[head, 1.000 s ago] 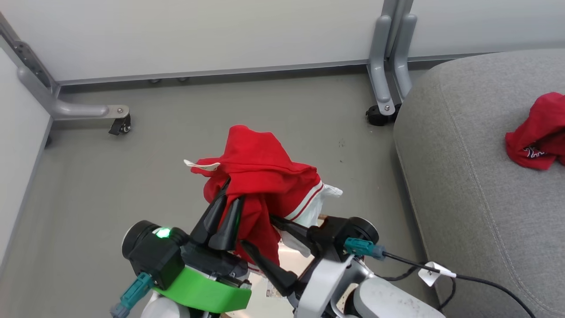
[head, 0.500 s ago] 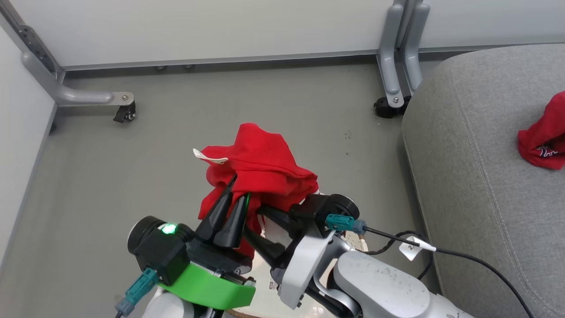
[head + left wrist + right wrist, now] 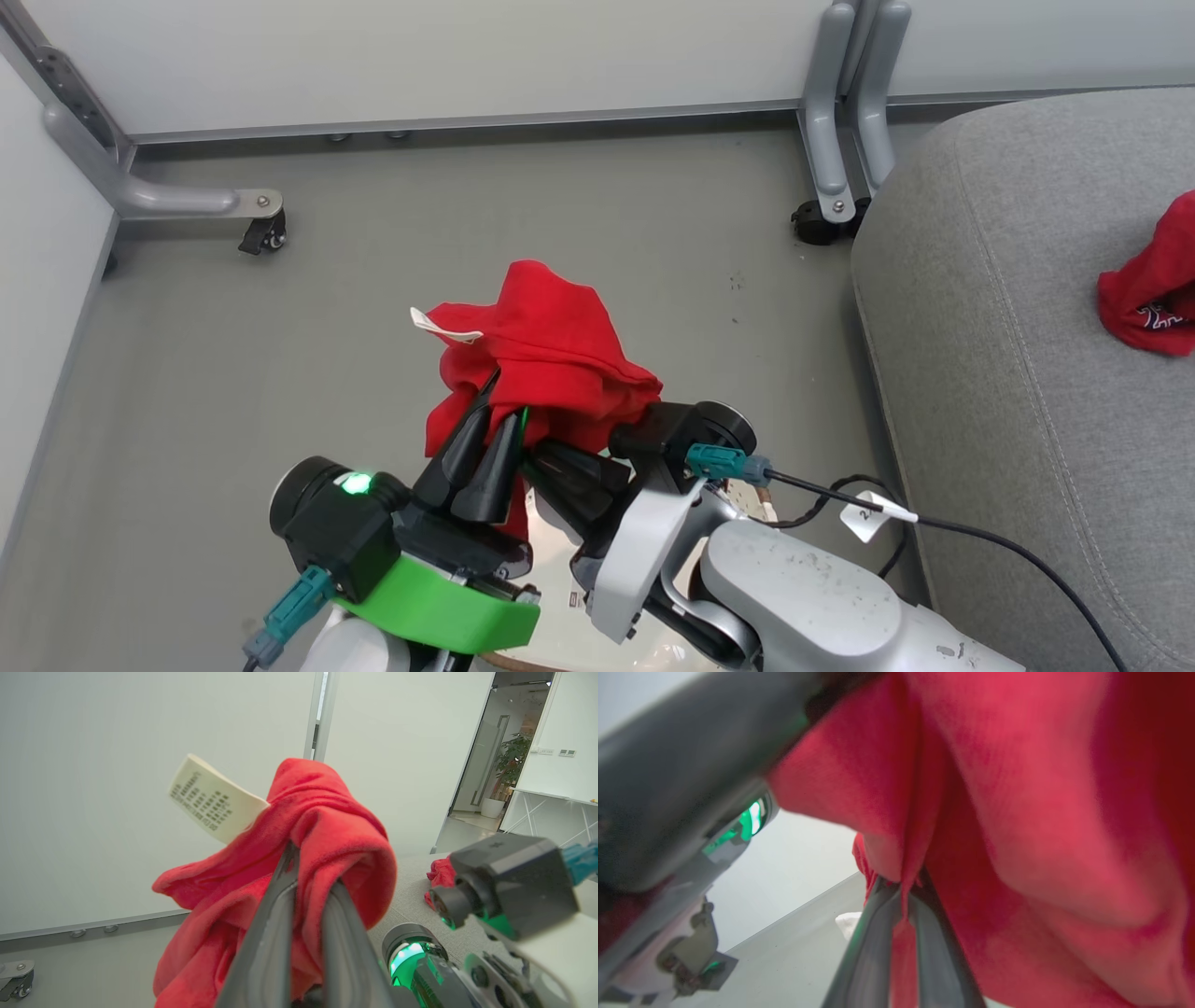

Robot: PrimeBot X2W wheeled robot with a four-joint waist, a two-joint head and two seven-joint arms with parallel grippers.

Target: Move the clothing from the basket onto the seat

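The soft bright red fabric garment [image 3: 551,345] hangs lifted near the large grey upholstered seat [image 3: 1008,373], pinched by the left end effector [image 3: 504,401] and the right end effector [image 3: 546,459], each closed tight on a fold, probably so two grips keep it from dragging.

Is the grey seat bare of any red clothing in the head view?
No, a crumpled red garment lies on the grey seat, near the right edge of the head view.
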